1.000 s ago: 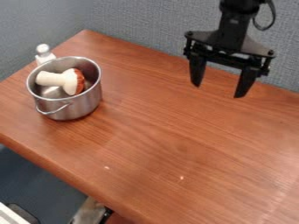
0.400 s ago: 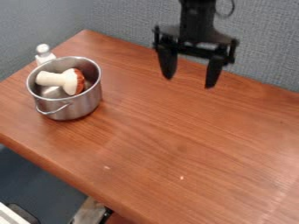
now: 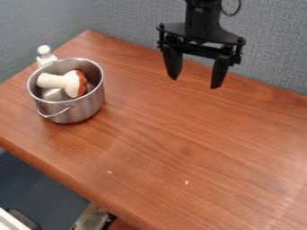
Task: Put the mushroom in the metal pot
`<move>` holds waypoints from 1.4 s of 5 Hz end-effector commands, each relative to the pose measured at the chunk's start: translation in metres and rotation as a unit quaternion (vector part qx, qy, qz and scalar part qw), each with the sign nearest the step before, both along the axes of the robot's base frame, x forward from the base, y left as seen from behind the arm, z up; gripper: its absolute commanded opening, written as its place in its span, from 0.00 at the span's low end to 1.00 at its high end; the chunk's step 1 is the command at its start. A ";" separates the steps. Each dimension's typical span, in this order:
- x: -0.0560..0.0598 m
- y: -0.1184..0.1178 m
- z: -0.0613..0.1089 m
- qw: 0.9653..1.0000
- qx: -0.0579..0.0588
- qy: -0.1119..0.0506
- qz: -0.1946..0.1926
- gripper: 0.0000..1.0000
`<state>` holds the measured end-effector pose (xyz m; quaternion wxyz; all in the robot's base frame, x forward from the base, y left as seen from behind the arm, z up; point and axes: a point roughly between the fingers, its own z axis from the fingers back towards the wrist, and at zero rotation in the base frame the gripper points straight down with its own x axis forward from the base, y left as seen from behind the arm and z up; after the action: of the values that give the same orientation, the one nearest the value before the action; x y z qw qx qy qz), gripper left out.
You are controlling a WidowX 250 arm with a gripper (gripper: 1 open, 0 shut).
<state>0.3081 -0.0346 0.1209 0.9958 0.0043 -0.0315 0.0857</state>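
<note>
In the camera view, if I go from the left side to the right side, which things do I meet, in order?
Small white bottle → metal pot with the mushroom lying inside it → open gripper, hanging over the wooden table.

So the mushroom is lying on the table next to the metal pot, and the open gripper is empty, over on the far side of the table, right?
Not quite. The mushroom is lying inside the metal pot, not next to it, as the camera view shows. The rest holds: the gripper is open, empty, and over the far side of the table.
</note>
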 end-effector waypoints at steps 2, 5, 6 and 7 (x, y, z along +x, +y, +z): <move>0.006 0.003 0.007 0.999 0.031 -0.033 -0.020 1.00; -0.004 -0.010 0.001 0.997 0.053 -0.030 -0.052 1.00; -0.001 -0.012 0.018 0.997 0.035 -0.048 -0.055 1.00; 0.001 -0.011 0.030 0.996 0.022 -0.063 -0.059 1.00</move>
<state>0.3067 -0.0470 0.1307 0.9974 0.0261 -0.0634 0.0200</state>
